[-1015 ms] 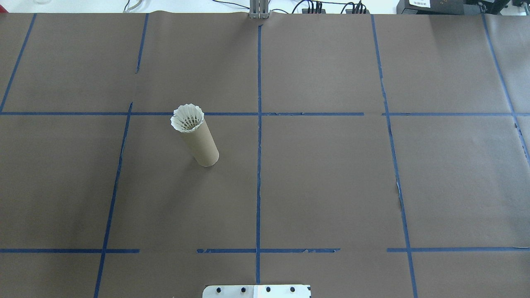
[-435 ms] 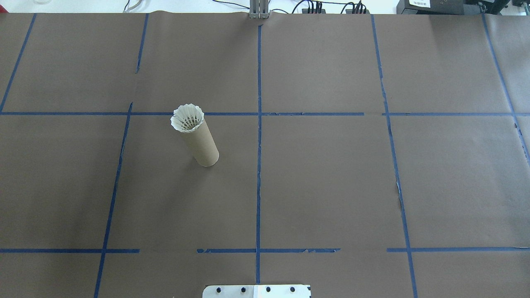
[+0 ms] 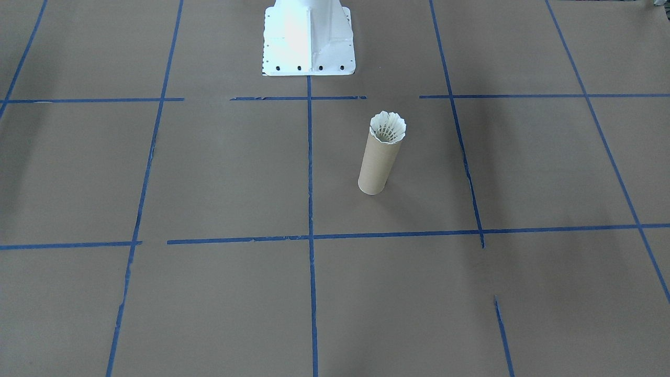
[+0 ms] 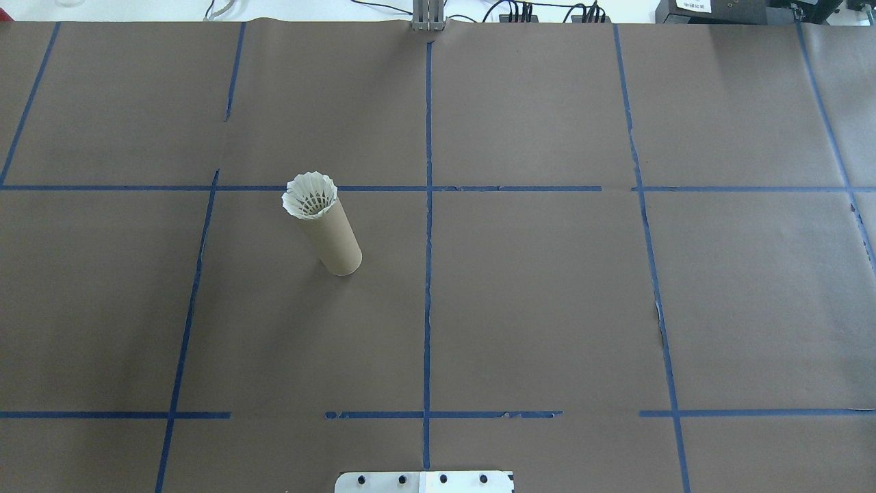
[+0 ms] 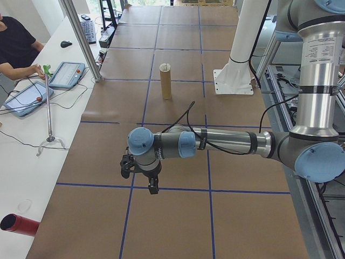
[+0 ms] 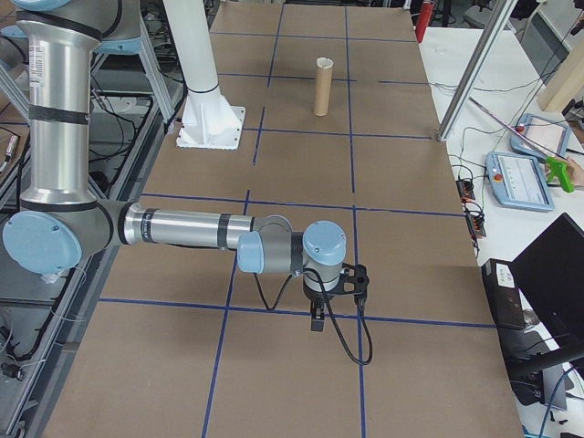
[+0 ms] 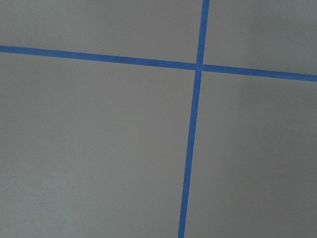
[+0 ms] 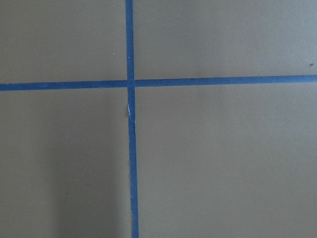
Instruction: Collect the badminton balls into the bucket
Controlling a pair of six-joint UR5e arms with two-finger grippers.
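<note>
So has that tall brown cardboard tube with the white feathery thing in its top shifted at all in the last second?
No. The tall brown cardboard tube stands just as before, its white feather shuttlecock still at the same blue tape line in the overhead view.

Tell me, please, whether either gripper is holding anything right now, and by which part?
Nothing is held. The shuttlecock sits in the top of the cardboard tube, far from both arms. The left gripper and right gripper hang over bare table.
</note>
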